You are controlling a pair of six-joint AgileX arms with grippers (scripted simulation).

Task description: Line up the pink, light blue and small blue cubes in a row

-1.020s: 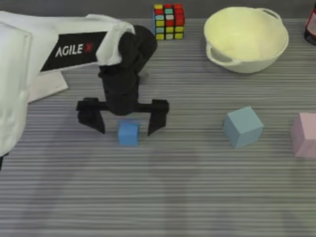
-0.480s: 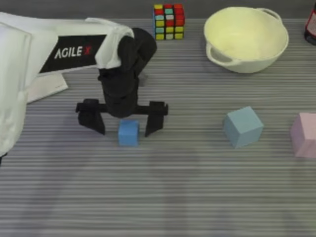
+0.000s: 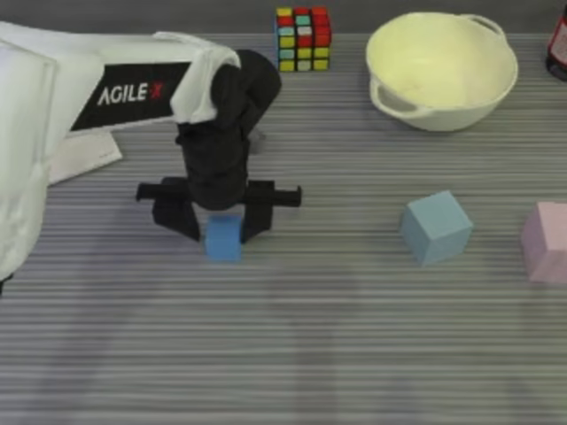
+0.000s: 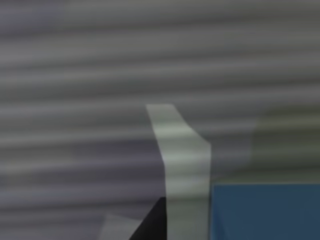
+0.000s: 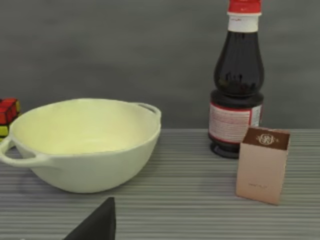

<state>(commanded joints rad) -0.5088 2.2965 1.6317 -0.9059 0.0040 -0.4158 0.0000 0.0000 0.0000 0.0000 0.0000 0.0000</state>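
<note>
The small blue cube (image 3: 223,239) sits on the table left of centre, and my left gripper (image 3: 220,234) is still closing on it, one black finger to each side. In the left wrist view a pale finger pad (image 4: 182,170) presses on the small blue cube (image 4: 265,212). The light blue cube (image 3: 435,227) stands right of centre, turned slightly. The pink cube (image 3: 546,241) is at the right edge. My right arm is outside the top view; only one dark finger (image 5: 100,225) shows in its wrist view.
A cream bowl (image 3: 441,71) stands at the back right, with a multicoloured puzzle cube (image 3: 303,38) to its left. A dark bottle (image 5: 237,95) and a small pale pink carton with a brown top (image 5: 262,165) stand beside the bowl (image 5: 82,145).
The left gripper's fingers have moved inward around the small blue cube, and the cube has shifted slightly left.
</note>
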